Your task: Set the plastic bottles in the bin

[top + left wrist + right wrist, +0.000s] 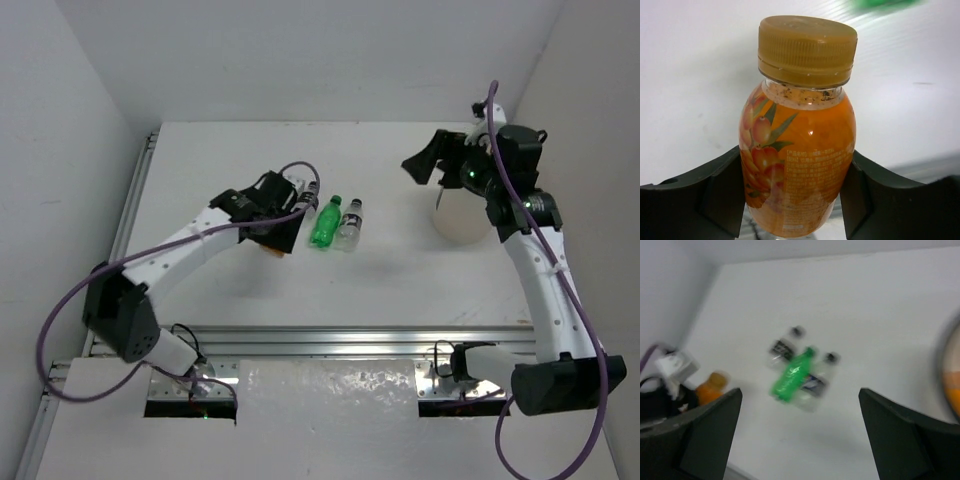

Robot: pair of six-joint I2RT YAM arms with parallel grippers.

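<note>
My left gripper (pixel 797 200) is shut on an orange-filled bottle (pixel 800 145) with a tan cap, held by its lower body. In the top view this gripper (pixel 280 240) is left of a green bottle (pixel 325 222) and a clear black-capped bottle (pixel 349 225), which lie side by side. Another clear black-capped bottle (pixel 308 196) lies partly under the left arm. My right gripper (pixel 425 162) is open and empty, raised beside the white bin (pixel 458 218). The right wrist view shows the green bottle (pixel 792 375), blurred, and something orange inside the bin (pixel 951 385). The short tan-capped bottle is at the left edge of that view.
Grey walls close in the white table on the left, back and right. An aluminium rail (pixel 350 340) runs along the near edge in front of the arm bases. Purple cables loop from both arms.
</note>
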